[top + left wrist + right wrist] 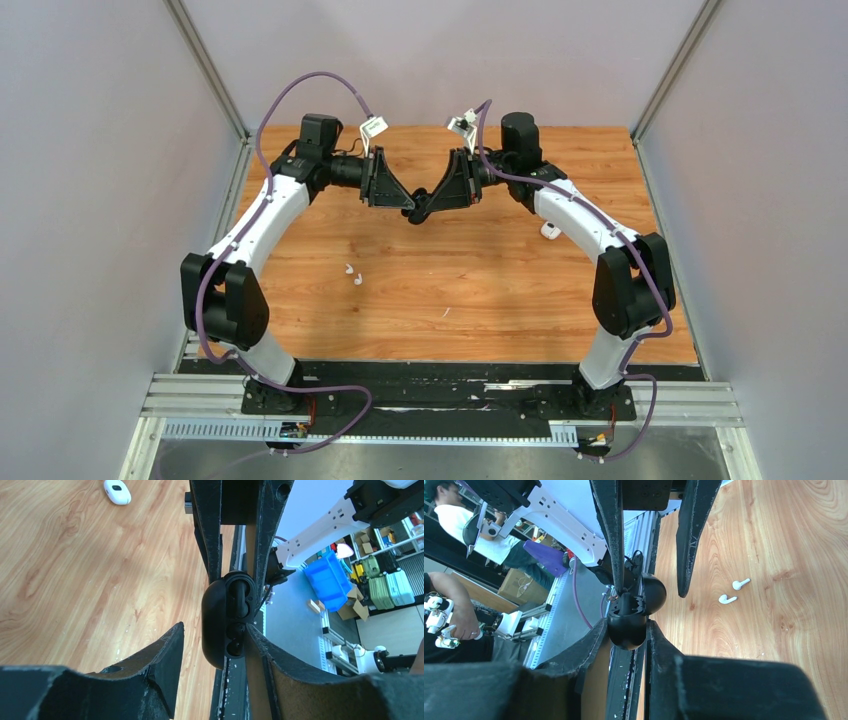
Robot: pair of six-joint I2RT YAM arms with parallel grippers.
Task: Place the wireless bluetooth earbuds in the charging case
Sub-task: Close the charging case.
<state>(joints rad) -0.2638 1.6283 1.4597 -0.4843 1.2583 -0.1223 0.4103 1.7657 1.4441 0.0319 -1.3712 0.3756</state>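
A black charging case hangs open above the table's middle, where both grippers meet. My right gripper is shut on its lower shell; the lid stands open behind. My left gripper is open around the case: one finger touches its open face, the other stands apart. The case's dark hollows show; I cannot tell whether black earbuds sit in them. Two white earbuds lie on the wood left of centre, also in the right wrist view.
A white charging case lies on the wood at the right, partly behind the right arm, and in the left wrist view. White enclosure walls stand to the left and right. A black base rail runs along the near edge.
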